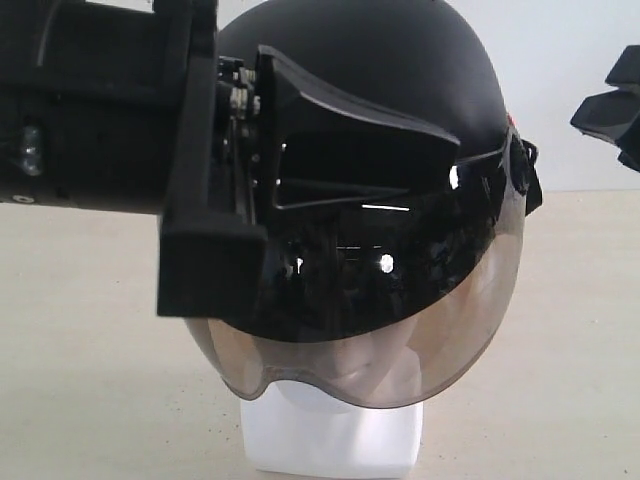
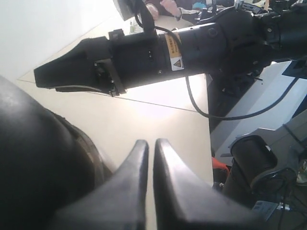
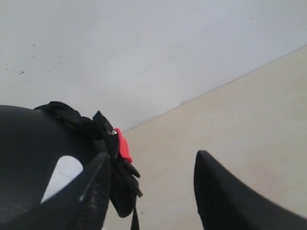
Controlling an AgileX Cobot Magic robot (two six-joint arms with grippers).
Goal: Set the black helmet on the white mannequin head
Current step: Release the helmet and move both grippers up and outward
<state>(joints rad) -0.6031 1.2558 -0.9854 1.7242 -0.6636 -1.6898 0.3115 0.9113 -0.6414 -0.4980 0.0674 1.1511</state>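
Observation:
The black helmet (image 1: pixel 380 90) sits over the white mannequin head, whose face shows faintly through the smoky visor (image 1: pixel 420 340) and whose white neck base (image 1: pixel 335 440) stands below. My left gripper (image 1: pixel 430 150) lies across the helmet's front above the visor. In the left wrist view its fingertips (image 2: pixel 149 143) stand almost together with nothing between them, next to the shell (image 2: pixel 29 158). My right gripper (image 3: pixel 152 155) is open beside the helmet's rear edge (image 3: pixel 29 143). One finger is close to the black strap with the red buckle (image 3: pixel 123 146), and nothing is held.
The head stands on a beige tabletop (image 1: pixel 80 400) with a white wall (image 1: pixel 580 40) behind. The right arm's black body (image 2: pixel 144 52) reaches over the table in the left wrist view. Beyond the table edge are cables and dark equipment (image 2: pixel 254 163).

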